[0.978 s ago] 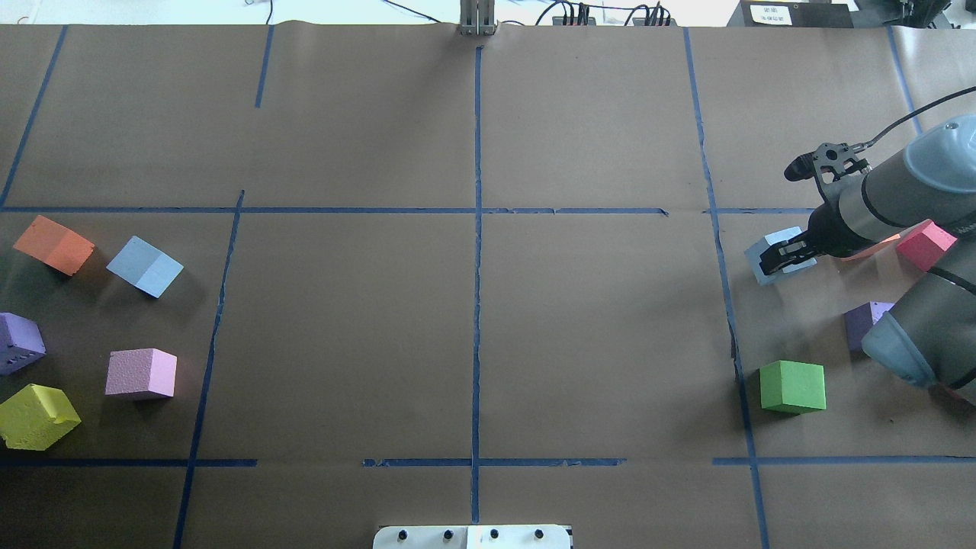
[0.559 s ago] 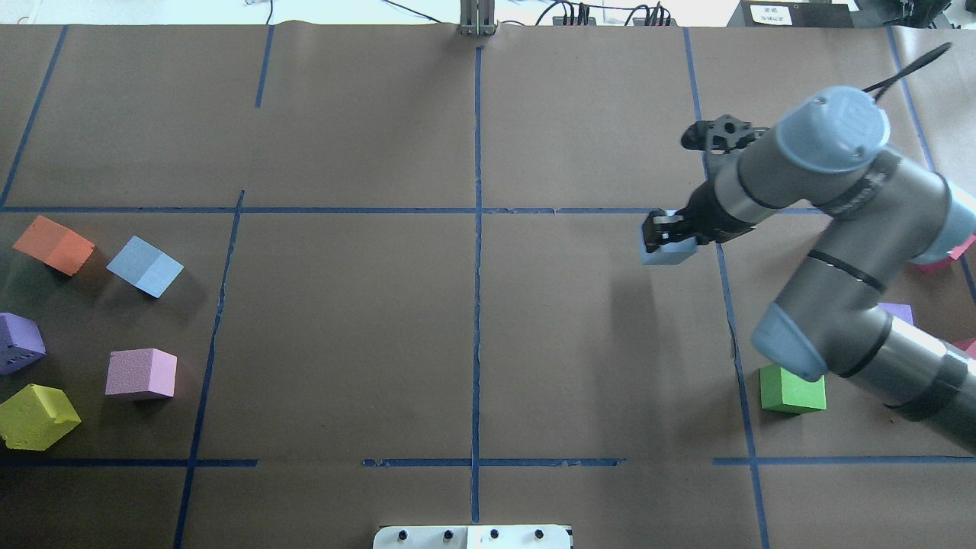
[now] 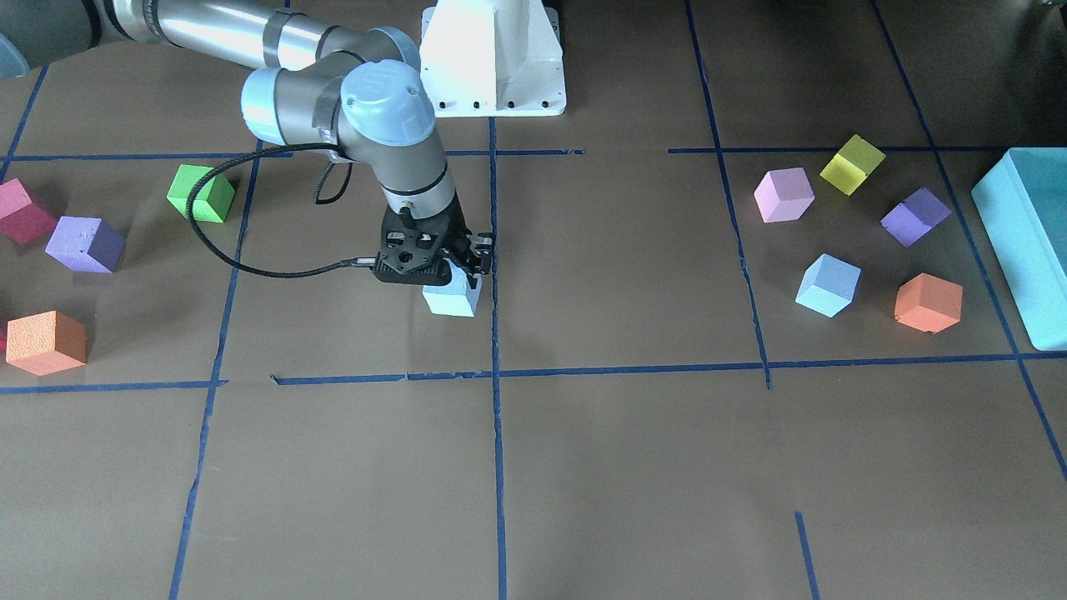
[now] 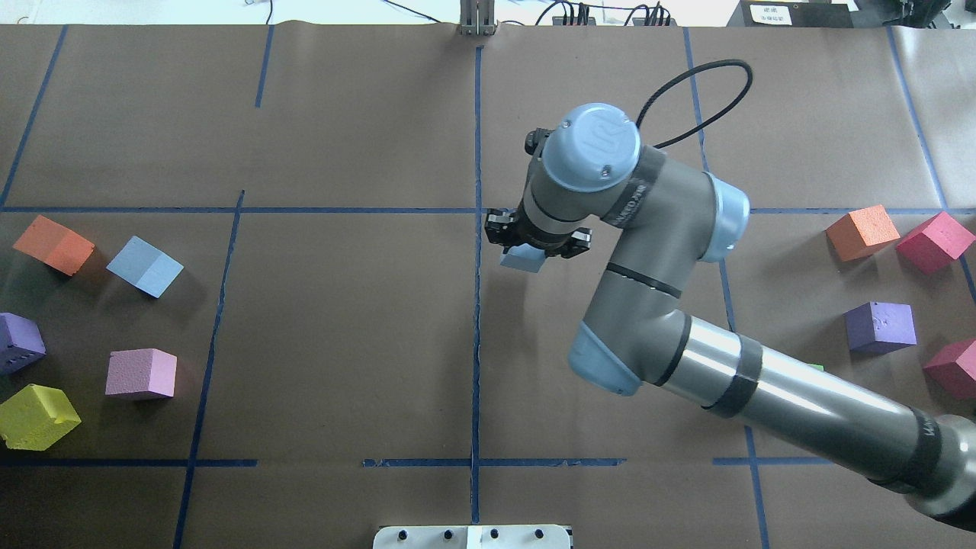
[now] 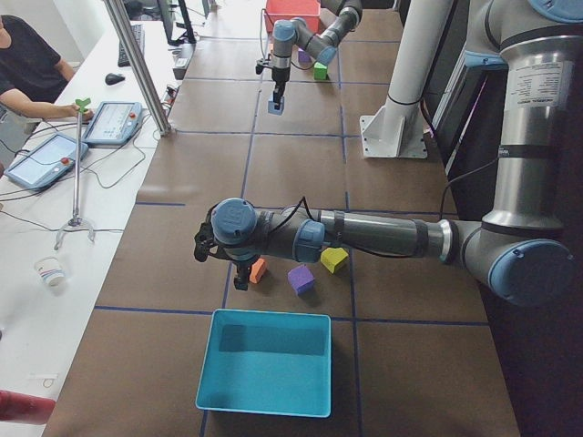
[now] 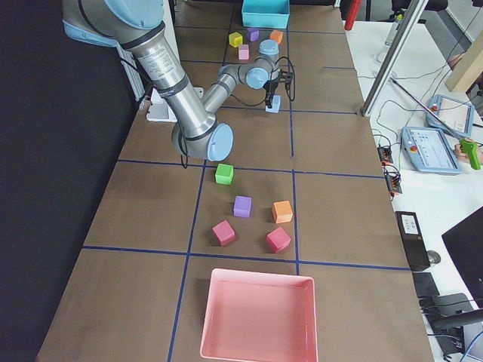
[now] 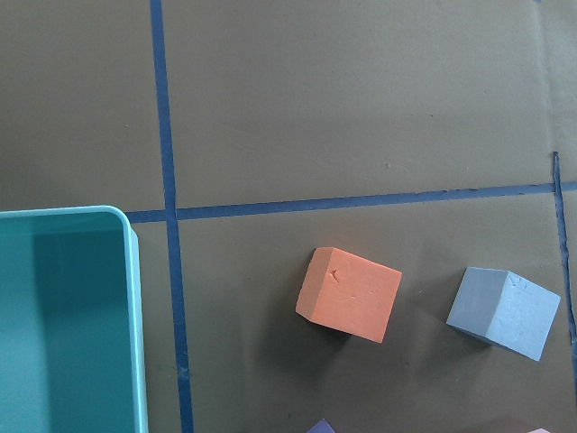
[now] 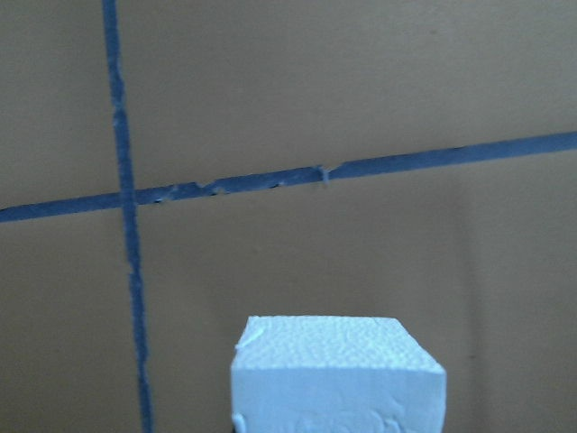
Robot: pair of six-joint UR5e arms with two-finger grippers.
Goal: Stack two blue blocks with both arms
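Observation:
My right gripper (image 4: pixel 536 242) is shut on one pale blue block (image 4: pixel 522 260) and holds it over the table, just right of the centre tape line. The block also shows in the front view (image 3: pixel 451 299) and fills the bottom of the right wrist view (image 8: pixel 338 379). The other blue block (image 4: pixel 145 265) lies at the far left beside an orange cube (image 4: pixel 53 244); it also shows in the left wrist view (image 7: pixel 503 312). My left gripper (image 5: pixel 240 279) shows only in the side view, hanging above that cluster; I cannot tell whether it is open or shut.
A large teal box (image 3: pixel 1025 242) stands past the left cluster of purple (image 4: pixel 19 343), pink (image 4: pixel 141 374) and yellow (image 4: pixel 36 415) cubes. Orange (image 4: pixel 862 232), crimson (image 4: pixel 934 242) and purple (image 4: pixel 881 326) cubes lie at the right. A pink tray (image 6: pixel 256 317) sits at the right end.
My right arm has carried the blue block from the right cluster leftward to the table's centre line. The left-side cubes have not moved.

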